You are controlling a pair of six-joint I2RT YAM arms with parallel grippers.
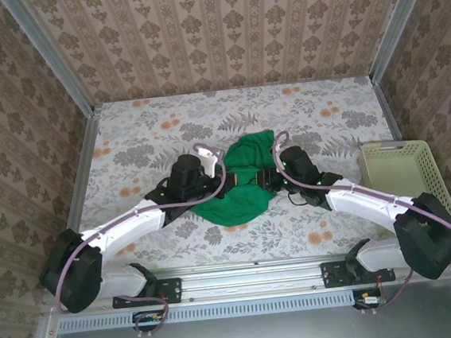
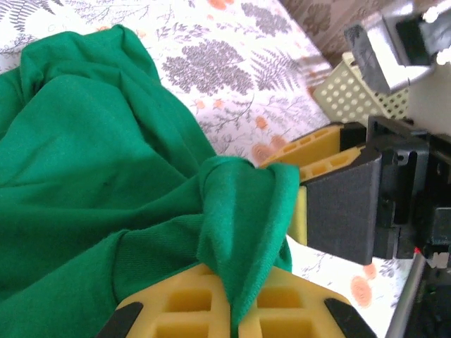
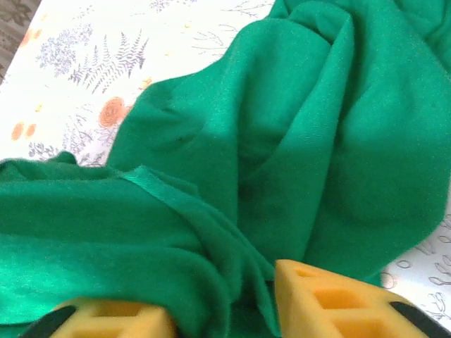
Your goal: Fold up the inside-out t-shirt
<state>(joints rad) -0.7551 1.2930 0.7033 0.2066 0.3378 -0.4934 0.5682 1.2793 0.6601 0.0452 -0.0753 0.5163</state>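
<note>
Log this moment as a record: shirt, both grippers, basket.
shirt: green, bunched on the table between the two arms, not yet folded
left gripper: jaws shut on a fold of the shirt
right gripper: jaws apart, cloth lying between them
basket: pale plastic, at the table's right edge, apart from the shirt

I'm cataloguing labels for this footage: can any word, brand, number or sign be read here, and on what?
No readable text anywhere.
t-shirt: plain green, no print and no tag showing.
basket: plain, no lettering.
left arm and right arm: no legible marking.
table and walls: floral pattern, no writing.
</note>
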